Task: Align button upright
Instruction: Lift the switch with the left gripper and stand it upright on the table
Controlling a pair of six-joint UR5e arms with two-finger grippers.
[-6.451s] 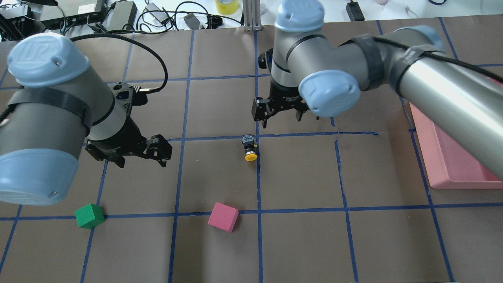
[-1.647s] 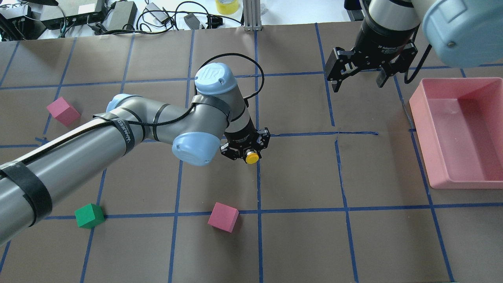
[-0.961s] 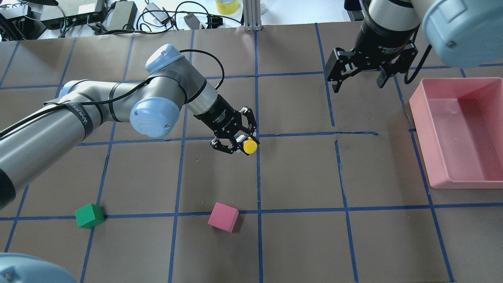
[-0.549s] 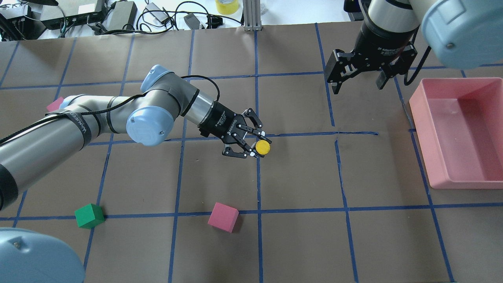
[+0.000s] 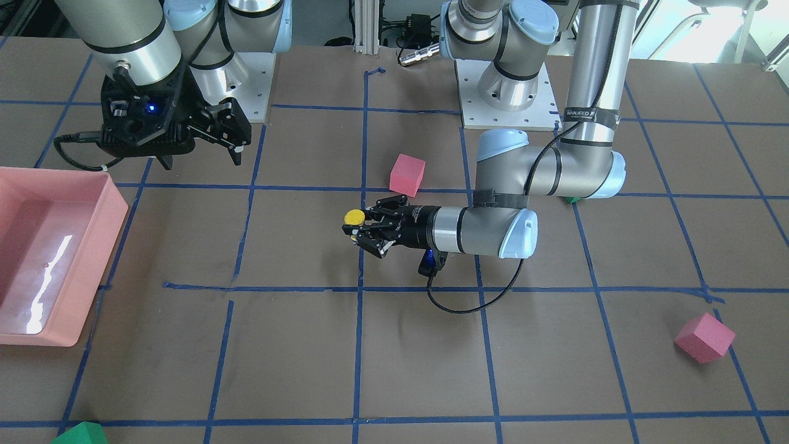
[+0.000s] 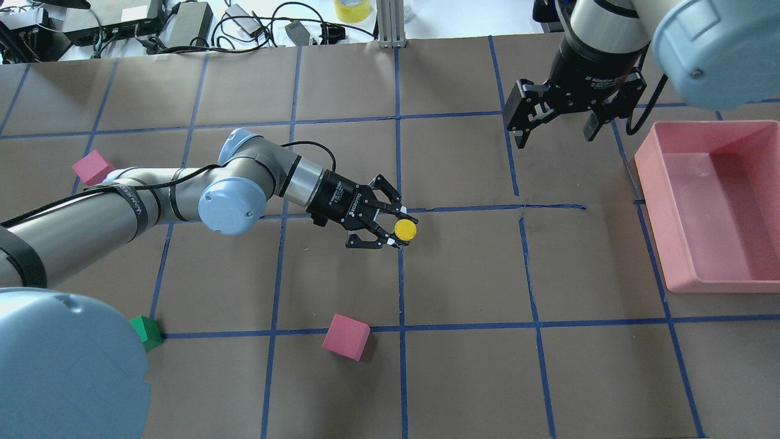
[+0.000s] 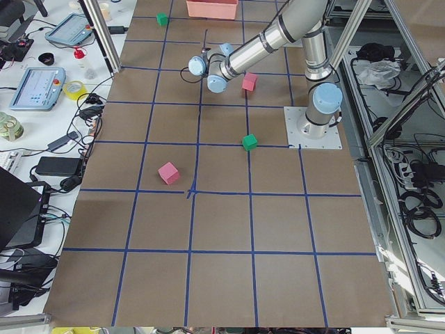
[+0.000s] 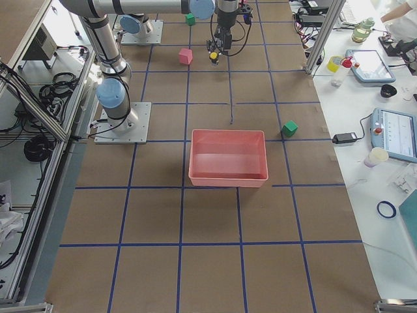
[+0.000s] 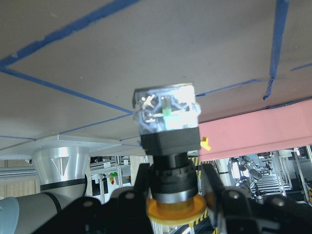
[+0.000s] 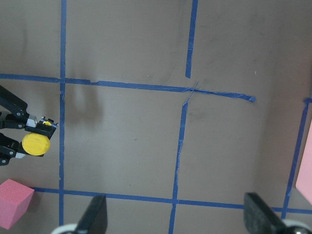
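The button [image 6: 405, 230] has a round yellow cap, a black body and a clear grey-white base. My left gripper [image 6: 402, 229] reaches in level with the table and is shut on the button's black body near the table's middle. The cap faces up in the front view [image 5: 354, 217]. In the left wrist view the button's base [image 9: 167, 113] points at the brown table; I cannot tell if it touches. My right gripper [image 6: 553, 131] is open and empty, high at the far right, and sees the button [image 10: 36, 145] from above.
A pink tray [image 6: 664, 201] stands at the right edge. A pink cube [image 6: 345, 336] lies in front of the button, another pink cube [image 6: 92, 167] at the far left, a green cube [image 6: 146, 331] at the front left. Cables and boxes lie beyond the table's far edge.
My left gripper took hold of the lying button and turned it so the cap faces up. In the last half second the wrist levelled out and drew back slightly. The right arm had earlier risen and moved to the right.
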